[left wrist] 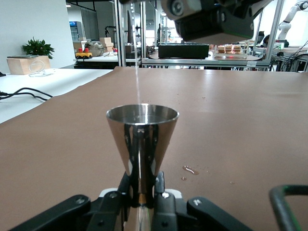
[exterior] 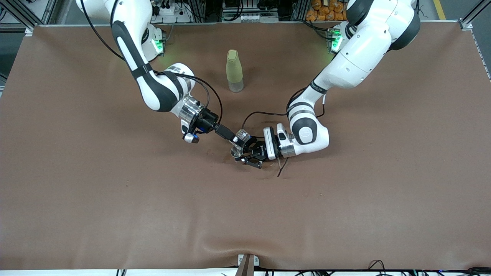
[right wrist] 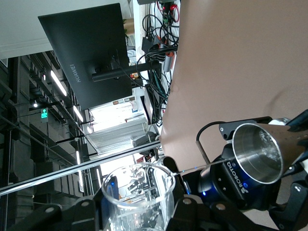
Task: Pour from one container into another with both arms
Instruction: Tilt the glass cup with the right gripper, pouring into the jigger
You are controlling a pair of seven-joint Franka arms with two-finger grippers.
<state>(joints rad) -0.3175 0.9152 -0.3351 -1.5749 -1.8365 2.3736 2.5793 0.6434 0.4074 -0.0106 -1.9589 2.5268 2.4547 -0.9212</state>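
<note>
The clear glass cup (exterior: 241,135) is tipped on its side in the air, with my right gripper (exterior: 236,140) shut on it. Just under it stands the steel jigger (exterior: 234,152), upright, with my left gripper (exterior: 245,155) shut on its waist. In the left wrist view a thin stream of water (left wrist: 138,82) falls into the jigger's upper cone (left wrist: 142,137); my left gripper (left wrist: 142,187) clamps the narrow middle. The right wrist view shows the cup (right wrist: 139,192) in my right gripper (right wrist: 139,214), with the jigger's open mouth (right wrist: 257,153) below its rim.
A tall yellow-green bottle (exterior: 234,71) stands on the brown table (exterior: 115,199), farther from the front camera than both grippers. A few water drops (left wrist: 190,169) lie on the table beside the jigger. A black cable loop (exterior: 282,168) rests by the left wrist.
</note>
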